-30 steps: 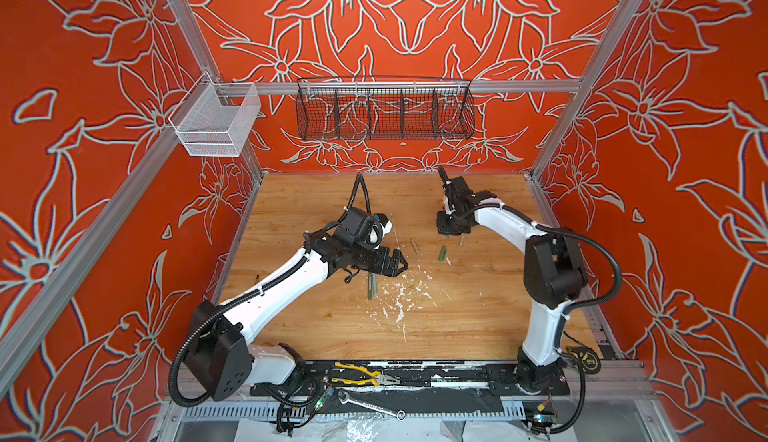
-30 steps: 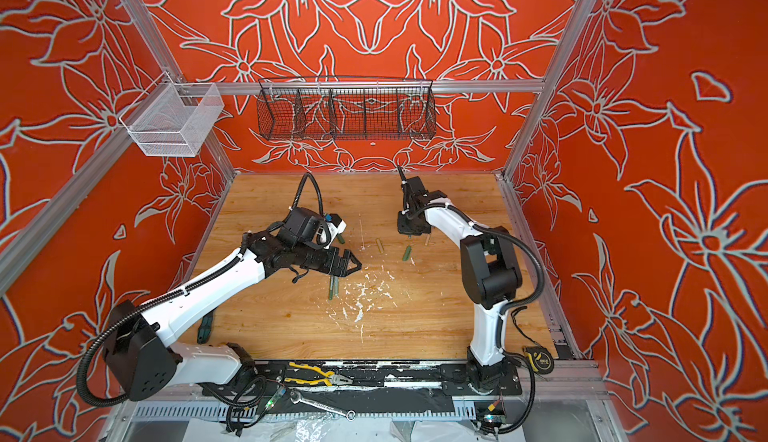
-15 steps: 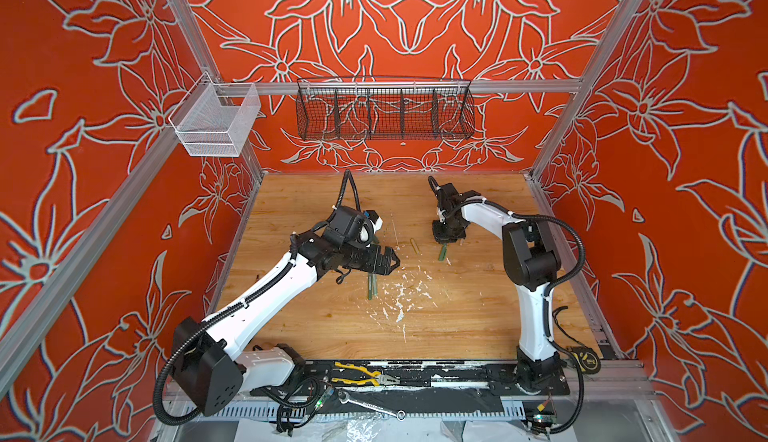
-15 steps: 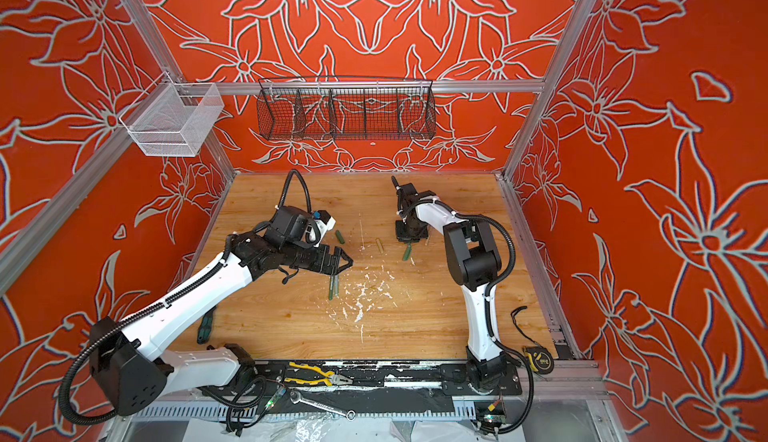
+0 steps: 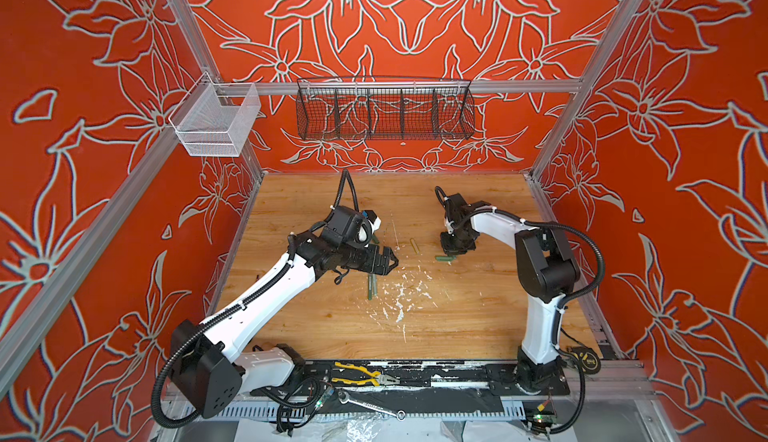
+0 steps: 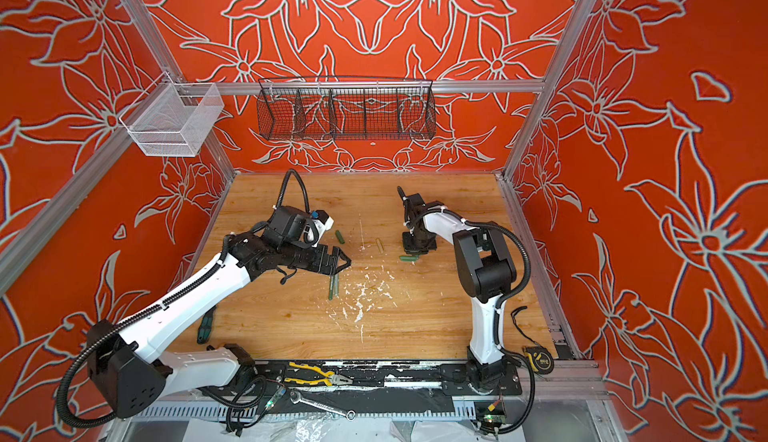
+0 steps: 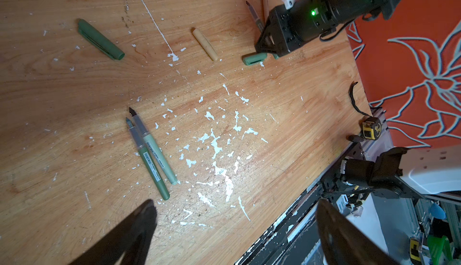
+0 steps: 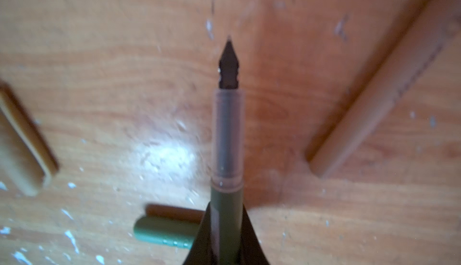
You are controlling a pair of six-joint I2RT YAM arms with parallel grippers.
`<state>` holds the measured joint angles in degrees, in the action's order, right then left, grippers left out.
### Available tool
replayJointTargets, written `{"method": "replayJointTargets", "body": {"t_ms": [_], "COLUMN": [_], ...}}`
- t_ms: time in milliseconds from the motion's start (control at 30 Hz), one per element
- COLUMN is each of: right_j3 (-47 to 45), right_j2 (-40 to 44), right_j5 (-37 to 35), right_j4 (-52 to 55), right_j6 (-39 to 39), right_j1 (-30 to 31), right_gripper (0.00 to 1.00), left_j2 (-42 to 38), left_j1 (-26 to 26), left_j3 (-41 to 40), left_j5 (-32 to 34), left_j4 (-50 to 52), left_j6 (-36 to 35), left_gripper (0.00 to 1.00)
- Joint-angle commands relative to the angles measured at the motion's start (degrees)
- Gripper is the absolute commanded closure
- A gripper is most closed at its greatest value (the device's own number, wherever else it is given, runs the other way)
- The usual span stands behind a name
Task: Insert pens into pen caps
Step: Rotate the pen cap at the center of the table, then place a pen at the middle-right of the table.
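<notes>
Holding: right tool [image 8: 225,228] clamped on green pen [image 8: 227,136], nib exposed, centre frame.
Cap: green cap [image 8: 162,233] flat on desk [image 8: 99,76], lower middle, just beside the tool.
Left tool [image 7: 235,209]: jaws wide, empty.
Advice: have left tool steady cap; line nib with mouth, push axially.

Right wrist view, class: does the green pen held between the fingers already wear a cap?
No, the green pen sticks out from the fingers with its dark pointed tip bare.
</notes>
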<state>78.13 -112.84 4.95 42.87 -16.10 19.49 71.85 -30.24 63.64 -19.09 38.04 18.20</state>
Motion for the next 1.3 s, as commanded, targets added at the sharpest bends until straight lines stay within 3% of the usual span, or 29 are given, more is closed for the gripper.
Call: {"method": "replayJointTargets", "body": {"t_ms": [0, 300, 500, 667, 900, 1100, 1133, 1267], "right_j3": [-3.72, -10.22, -12.59, -16.78, -26.44, -37.45, -39.30, -40.90], "right_j2": [2.34, 6.26, 7.86, 13.31, 24.83, 32.72, 34.23, 35.73], "right_j5": [0.33, 1.09, -1.71, -0.65, 3.21, 7.09, 8.51, 7.25], "right_j4": [1.04, -3.84, -4.82, -5.35, -4.34, -5.19, -6.53, -6.50], "right_j6": [0.57, -4.15, -5.25, -6.22, -3.87, -8.39, -9.60, -11.89], "right_j1": [0.76, 4.94, 4.30, 0.50, -3.56, -2.82, -2.79, -2.21], "right_gripper": [1.00, 1.00, 1.00, 1.00, 1.00, 1.00, 0.97, 0.69], "left_j2": [0.30, 3.05, 10.41, 21.14, 38.23, 43.02, 43.19, 42.25], "left_j1": [0.42, 0.44, -0.93, -5.51, -10.30, -11.16, -11.16, -11.16], "left_j3": [1.12, 0.20, 0.20, 8.66, 27.49, 34.30, 34.66, 34.15], "left_j5": [-0.51, -4.43, -10.41, -6.69, 1.94, 4.68, 4.55, 4.48], "left_j4": [0.02, -3.24, -9.73, -6.93, 1.88, 3.97, 3.97, 3.49], "left_j6": [-0.46, 2.51, 6.02, 3.07, 2.35, 5.67, 6.02, 6.96], "left_gripper": [0.02, 0.02, 0.02, 0.02, 0.02, 0.02, 0.02, 0.02]}}
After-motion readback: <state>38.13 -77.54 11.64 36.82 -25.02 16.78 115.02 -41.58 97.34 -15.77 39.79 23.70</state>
